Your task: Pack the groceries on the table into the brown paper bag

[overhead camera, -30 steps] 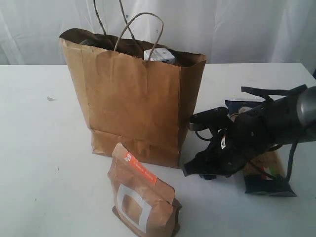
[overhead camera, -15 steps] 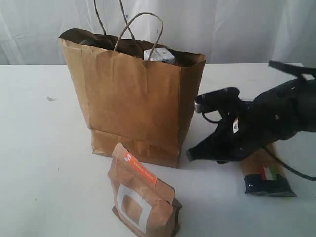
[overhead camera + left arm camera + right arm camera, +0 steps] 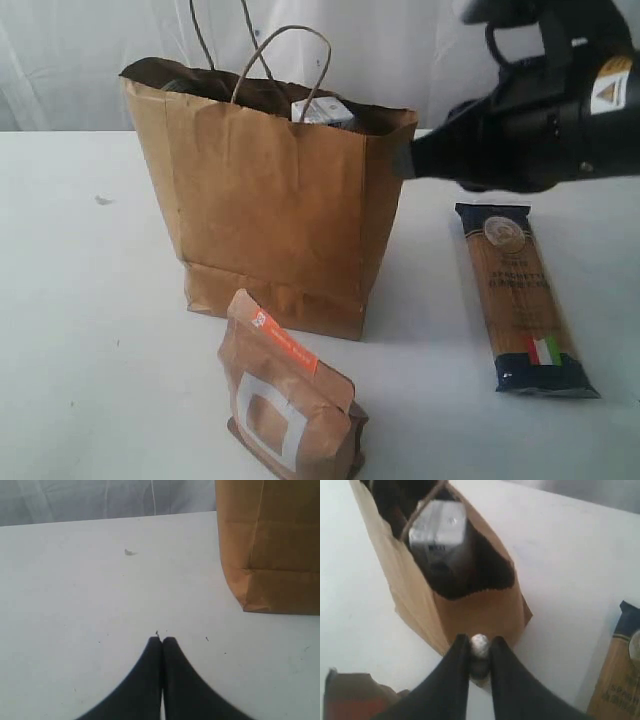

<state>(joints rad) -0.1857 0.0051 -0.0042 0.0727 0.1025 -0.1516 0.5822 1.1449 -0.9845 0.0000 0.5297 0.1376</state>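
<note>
The brown paper bag (image 3: 270, 210) stands open on the white table (image 3: 80, 300). A blue-white carton (image 3: 322, 110) pokes up inside it, also seen from above (image 3: 440, 530). The brown pouch with the orange strip (image 3: 285, 400) stands in front of the bag. The long spaghetti packet (image 3: 520, 295) lies flat to the bag's right. My right gripper (image 3: 403, 160) hovers beside the bag's right rim, shut on a small whitish-grey lump (image 3: 480, 646); I cannot tell what it is. My left gripper (image 3: 162, 640) is shut and empty, low over bare table, with the bag (image 3: 270, 555) off to one side.
A small speck (image 3: 103, 200) lies on the table left of the bag, also in the left wrist view (image 3: 129, 552). The bag's cord handles (image 3: 290, 50) stick up above its rim. White curtains hang behind the table.
My right arm rose from the table by the bag's front right corner to rim height, jaws closing on the small lump. The spaghetti packet is now uncovered. The left gripper stayed put.
</note>
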